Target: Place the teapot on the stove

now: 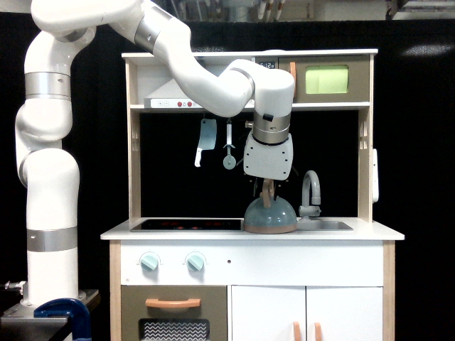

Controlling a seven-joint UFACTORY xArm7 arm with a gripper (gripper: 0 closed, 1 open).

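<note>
While the teapot [270, 215] sits on the white counter [370, 231], its tan base rests just at the right end of the stove [186, 224], seen from the exterior view. Whether the base laps onto the black panel or only touches its edge is too hard to tell. The teapot stands upright. Its tan loop handle pokes straight up.

Right above it hangs the gripper [266, 186]. The gripper points down and its tips are at the top of the handle. The fingers are thin and dark, and the white cover above them hides most of them, so it is not clear if they are apart or squeezed on the handle.

The big white arm [50, 177] stands at the exterior view's left and bends over the top of the toy kitchen to reach down.

Just to the exterior view's right of the teapot is the grey faucet [310, 192], and below it is the sink [325, 225]. The stove is flat and shiny black with faint red marks.

On the back wall hang a small blue knife [205, 141] and a grey pizza cutter [229, 148]. Two pale green knobs [172, 261] sit on the front, under the stove. An orange handle [173, 303] is lower down on the oven door.
</note>
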